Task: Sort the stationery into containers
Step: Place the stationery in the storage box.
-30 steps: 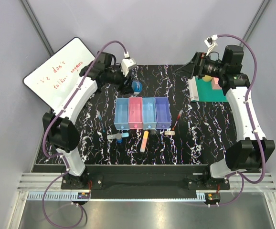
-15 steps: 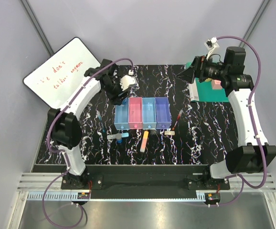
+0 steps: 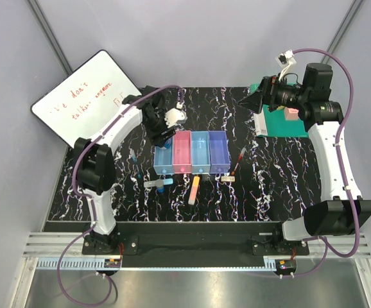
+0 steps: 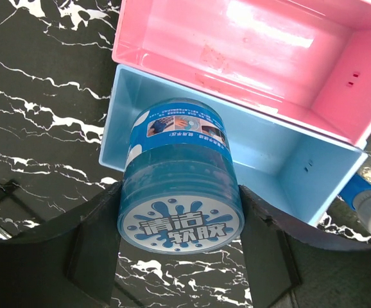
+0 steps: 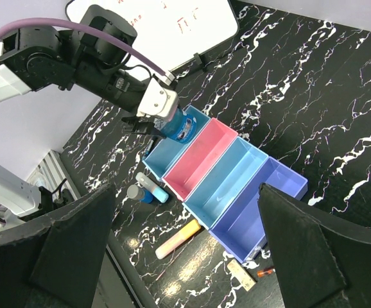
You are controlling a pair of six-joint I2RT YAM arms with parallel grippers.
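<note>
Nearest the arm bases, on the black, white-veined tabletop (image 3: 269, 186), lay a slim rect. orange-yellow bar (image 3: 194, 190). A stubby grey marker (image 3: 155, 183) w/ a cyan tip lay to its left & a small white eraser (image 3: 228, 179) to its right. A bit farther, a thin red pen (image 3: 239, 159) lay slantwise just right of the bins, & a thin blue pen (image 3: 137, 165) lay left of them.

Mid-tabletop stood four joined bins, transl. smooth plastic, rect. & open-topped: light-blue end bin (image 3: 163, 160), pink bin (image 3: 181, 153), second light-blue bin (image 3: 200, 153), purple bin (image 3: 218, 153).

At the far end of the light-blue end bin, the left claw (image 4: 180, 247) was clenched on the blue round bottle (image 4: 180, 192). The bottle was a squat cylinder of see-through blue w/ a glossy printed band & a round label on its flat end. One dark finger pressed each side. The bottle hung over that bin's end, next to the pink bin's wall; whether it touched the rim couldn't be told.

Farther right, the right claw (image 3: 256, 99) was up off the tabletop, jaws spread wide w/ nothing between. Beside it lay a flat green book (image 3: 278, 125) carrying a pink cube (image 3: 290, 113). At far left leaned a whiteboard (image 3: 76, 102) w/ red handwriting
</note>
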